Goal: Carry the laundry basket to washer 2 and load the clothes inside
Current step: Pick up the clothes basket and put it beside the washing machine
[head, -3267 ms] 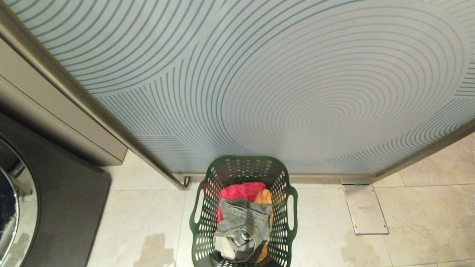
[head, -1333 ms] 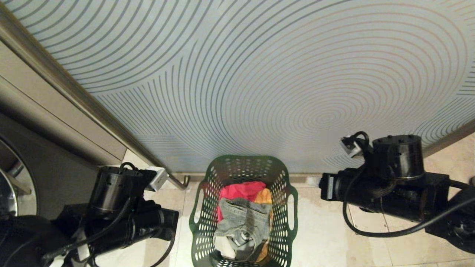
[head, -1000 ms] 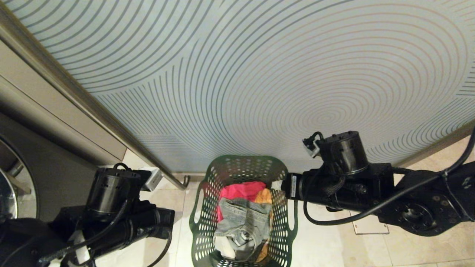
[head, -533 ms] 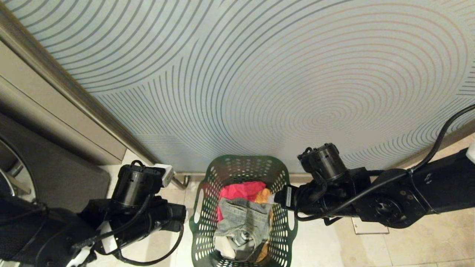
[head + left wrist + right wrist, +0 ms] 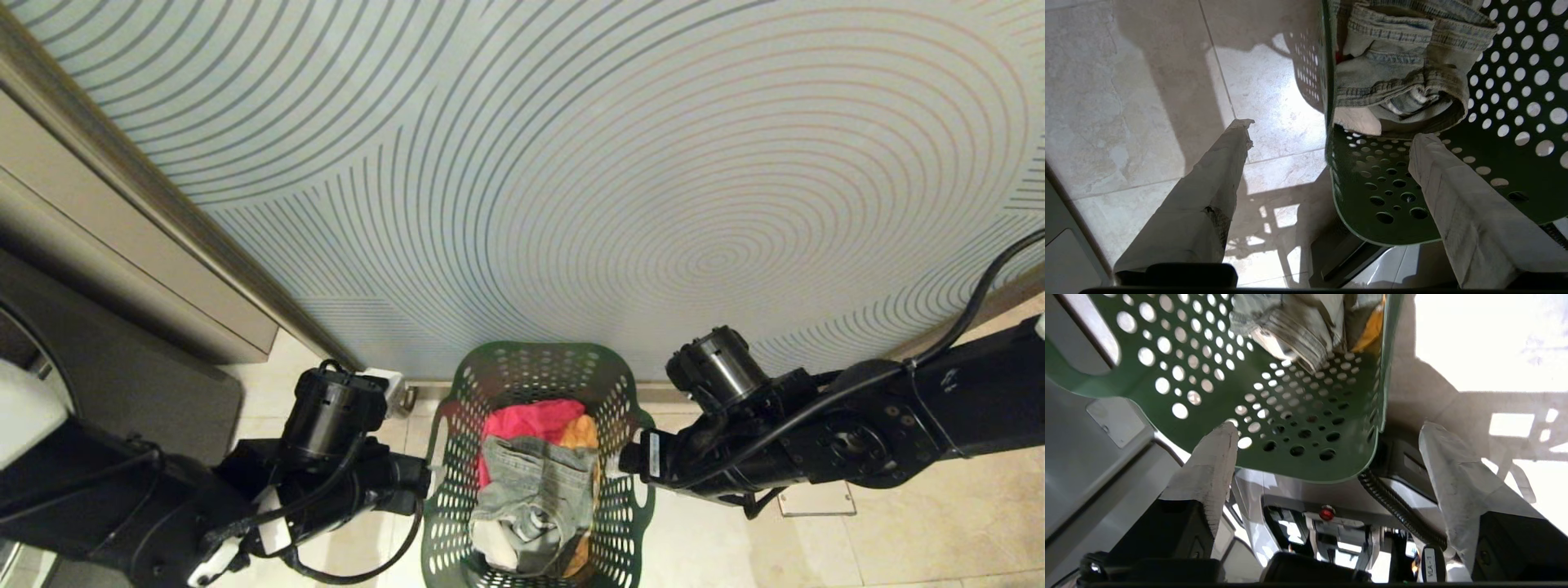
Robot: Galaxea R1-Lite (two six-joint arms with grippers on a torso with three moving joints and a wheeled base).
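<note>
The dark green laundry basket (image 5: 539,359) stands on the tile floor below the glass door. In it lie the clothes: red (image 5: 531,418), orange-yellow (image 5: 581,431) and grey-blue denim (image 5: 535,486). My left gripper (image 5: 1331,130) is open and straddles the basket's left wall (image 5: 1392,192), one taped finger (image 5: 1216,183) outside and the other (image 5: 1457,204) inside. My right gripper (image 5: 1327,428) is open astride the right wall (image 5: 1290,416). A dark grey machine (image 5: 122,384) shows at far left with no numeral in view, so I cannot tell whether it is washer 2.
A frosted glass door (image 5: 571,163) with curved lines and a metal frame (image 5: 155,196) rises just behind the basket. A metal floor plate (image 5: 808,500) lies under my right arm (image 5: 816,441). My own base (image 5: 1327,514) sits close to the basket's near end.
Both arms swung in from the sides and sank to the basket's rim, the left from the floor side, the right across the floor plate. The basket and clothes have not moved.
</note>
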